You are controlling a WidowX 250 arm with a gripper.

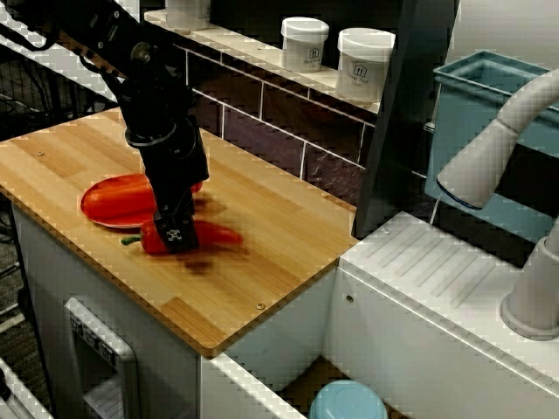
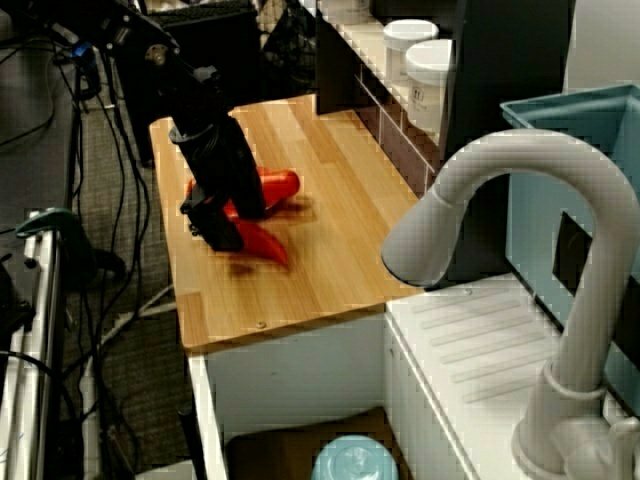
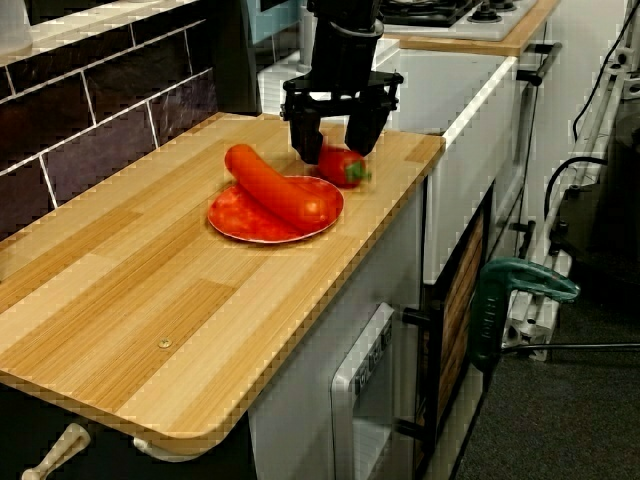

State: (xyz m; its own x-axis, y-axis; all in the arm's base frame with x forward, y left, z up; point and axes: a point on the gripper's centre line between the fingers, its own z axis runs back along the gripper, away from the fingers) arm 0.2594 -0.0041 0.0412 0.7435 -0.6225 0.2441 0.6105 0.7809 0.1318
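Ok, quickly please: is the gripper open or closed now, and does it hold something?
Gripper: open, fingers on either side of the small red pepper; contact cannot be told.

We find the widest free room on the bare table (image 1: 262, 227) between the red plate (image 3: 238, 226) and the dark post (image 1: 393, 131) at the sink end; a descent from above meets nothing there. In the view along the table, the near boards also lie bare. The tiled wall (image 1: 262, 113) closes the back edge, with white jars (image 1: 304, 44) on the ledge above. The long pepper (image 3: 275, 185) lies on the plate. The small pepper (image 3: 342, 167) lies just beside its rim, under the gripper (image 3: 335, 140), jaws spread. The faucet (image 2: 500, 200) arches over the sink side.
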